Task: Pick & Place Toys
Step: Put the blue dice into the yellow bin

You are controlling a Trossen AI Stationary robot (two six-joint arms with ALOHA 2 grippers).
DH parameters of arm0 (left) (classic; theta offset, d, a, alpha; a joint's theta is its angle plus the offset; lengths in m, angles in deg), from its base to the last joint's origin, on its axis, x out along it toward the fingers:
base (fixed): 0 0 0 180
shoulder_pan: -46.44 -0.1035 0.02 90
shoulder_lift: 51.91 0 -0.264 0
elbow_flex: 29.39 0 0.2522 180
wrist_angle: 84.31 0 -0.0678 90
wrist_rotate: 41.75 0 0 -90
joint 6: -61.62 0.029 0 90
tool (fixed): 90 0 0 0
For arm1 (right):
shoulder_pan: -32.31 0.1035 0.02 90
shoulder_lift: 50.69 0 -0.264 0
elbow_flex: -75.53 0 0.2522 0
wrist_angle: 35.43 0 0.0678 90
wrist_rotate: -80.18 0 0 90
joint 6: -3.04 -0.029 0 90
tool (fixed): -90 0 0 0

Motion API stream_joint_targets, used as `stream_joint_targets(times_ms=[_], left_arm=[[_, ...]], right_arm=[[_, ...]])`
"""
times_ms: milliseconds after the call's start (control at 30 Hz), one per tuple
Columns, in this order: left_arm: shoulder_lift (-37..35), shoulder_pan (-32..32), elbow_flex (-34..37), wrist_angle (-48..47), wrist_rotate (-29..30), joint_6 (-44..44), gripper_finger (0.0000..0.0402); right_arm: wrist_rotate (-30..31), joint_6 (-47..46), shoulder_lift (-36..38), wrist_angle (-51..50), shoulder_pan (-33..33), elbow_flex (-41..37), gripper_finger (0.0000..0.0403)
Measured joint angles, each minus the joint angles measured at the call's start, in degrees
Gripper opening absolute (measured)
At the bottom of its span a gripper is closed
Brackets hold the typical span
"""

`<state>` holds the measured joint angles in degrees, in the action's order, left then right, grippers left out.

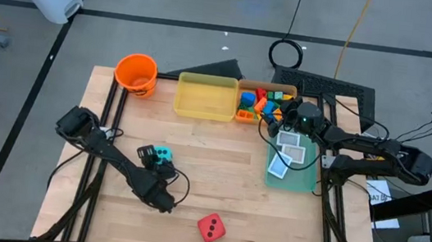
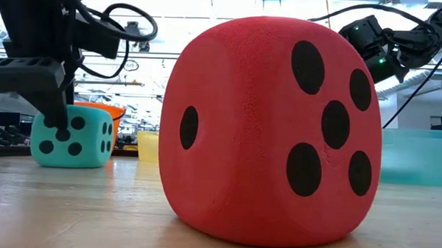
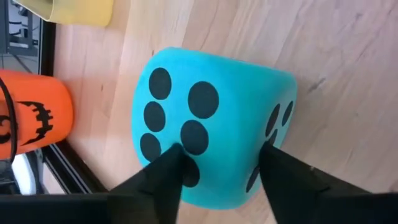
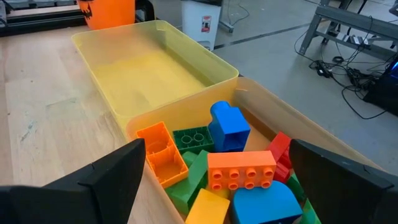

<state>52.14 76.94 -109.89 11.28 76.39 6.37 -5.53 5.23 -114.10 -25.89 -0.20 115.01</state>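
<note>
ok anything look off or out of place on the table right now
Nothing damaged or spilled. The red die sits alone near the table's front edge, far from the trays. The cyan die is also loose on the wood, with the left gripper closing around it. Bricks are piled in their tray, cards lie in the green tray.

Cyan die (image 3: 211, 124) between end effector (image 3: 221, 171) fingers

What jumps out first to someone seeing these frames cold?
The red die sits alone near the table's front edge, filling the low view. Left of centre, the left gripper pinches the cyan die on the wood. At the back right, the open right gripper hovers over the bricks.
</note>
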Motion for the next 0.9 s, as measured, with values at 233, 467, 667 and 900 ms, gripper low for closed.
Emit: stream_joint_targets(times_ms=[233,467,667,900], left_arm=[[0.0,-1.0,-0.1,1.3,0.6,0.2,0.0123],[-1.1,-1.8,-0.1,1.3,0.4,0.3,0.0122],[-8.4,-4.2,-0.4,2.1,1.1,-2.3,0.0119],[-15.4,-8.3,-0.4,-0.2,12.4,2.2,0.0086]], right_arm=[[0.0,0.0,0.0,0.0,0.0,0.0,0.0366],[0.0,0.0,0.0,0.0,0.0,0.0,0.0366],[0.0,0.0,0.0,0.0,0.0,0.0,0.0366],[0.0,0.0,0.0,0.0,0.0,0.0,0.0366]])
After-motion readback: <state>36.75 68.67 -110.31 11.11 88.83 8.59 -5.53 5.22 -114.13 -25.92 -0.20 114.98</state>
